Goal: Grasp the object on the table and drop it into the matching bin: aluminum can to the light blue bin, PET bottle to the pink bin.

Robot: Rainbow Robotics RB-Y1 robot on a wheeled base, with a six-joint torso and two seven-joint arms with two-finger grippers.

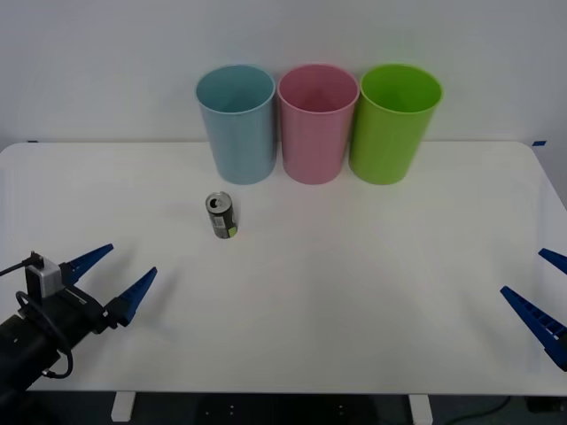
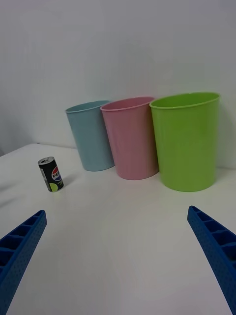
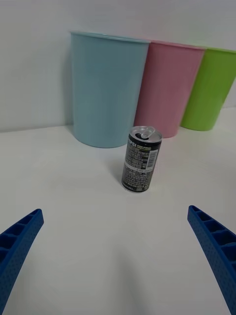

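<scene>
Standing upright on the table [image 1: 354,292], can [image 1: 221,215] near the blue bin [image 1: 237,124]; left pincer [image 1: 112,276] at the front-left corner, released; right pincer [image 1: 542,286] at the right edge, released too.

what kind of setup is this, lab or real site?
Most likely a lab test bench for sorting: a bare wide white table against a plain wall, three tall plastic bins lined up, pale blue, pink and green, and one small dark drink can.
</scene>
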